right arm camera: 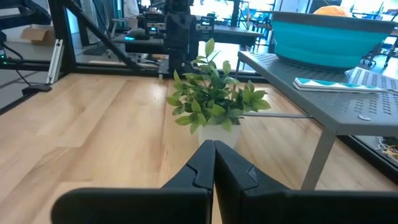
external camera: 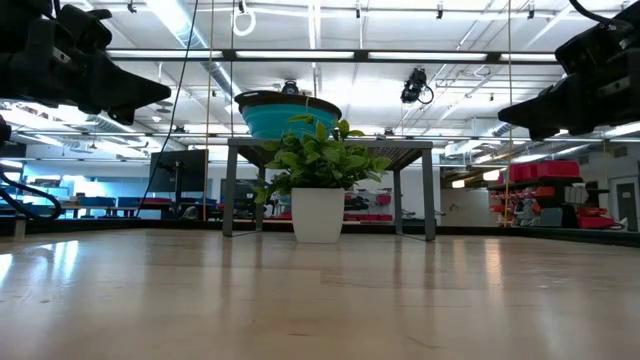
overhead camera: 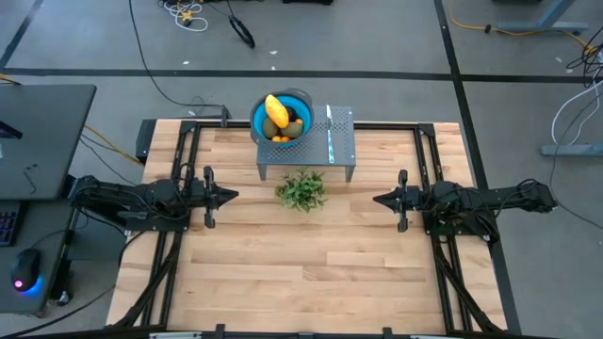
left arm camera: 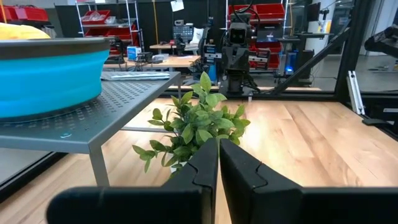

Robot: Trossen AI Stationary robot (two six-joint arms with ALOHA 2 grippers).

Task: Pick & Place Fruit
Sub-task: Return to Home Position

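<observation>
The fruit (overhead camera: 281, 120) lies in a blue bowl (overhead camera: 258, 111) on the left part of a small grey perforated stand (overhead camera: 341, 151) at the table's far middle: a yellow oblong, olive-green ovals and small orange pieces show. My left gripper (overhead camera: 233, 196) is shut, holds nothing and hovers left of the potted plant. My right gripper (overhead camera: 377, 199) is shut, holds nothing and hovers right of the plant. Both point level at each other.
A leafy plant (overhead camera: 301, 190) in a white pot (external camera: 318, 215) stands in front of the stand, between the two grippers. A thin blue-and-white patterned strip (overhead camera: 331, 133) lies on the stand right of the bowl. Bare wooden tabletop (overhead camera: 311, 273) stretches toward the near edge.
</observation>
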